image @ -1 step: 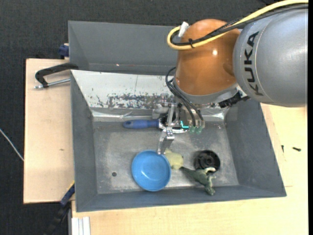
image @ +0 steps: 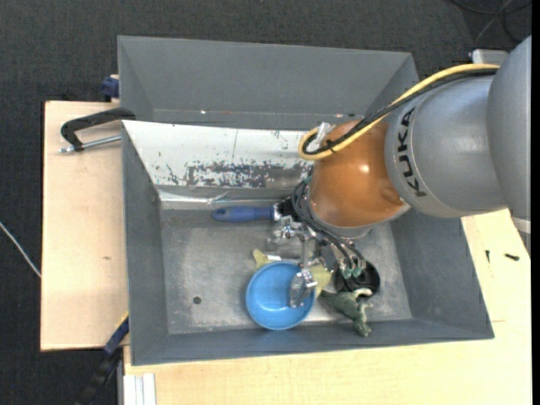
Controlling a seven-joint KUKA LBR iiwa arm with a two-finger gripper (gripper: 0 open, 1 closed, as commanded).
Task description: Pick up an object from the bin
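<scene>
My gripper hangs low over the front middle of the bin, under the orange wrist cover. Its metal fingertips reach down onto the right rim of a round blue bowl that lies near the bin's front wall. One fingertip sits just inside the bowl's rim. A green toy figure lies just right of the gripper on the bin floor. A blue-handled tool lies behind the gripper, toward the back wall.
The arm and its orange cover span the back part of the bin's right half and hide what lies under them. A small pale piece shows just behind the bowl. The bin's left floor lies bare grey metal.
</scene>
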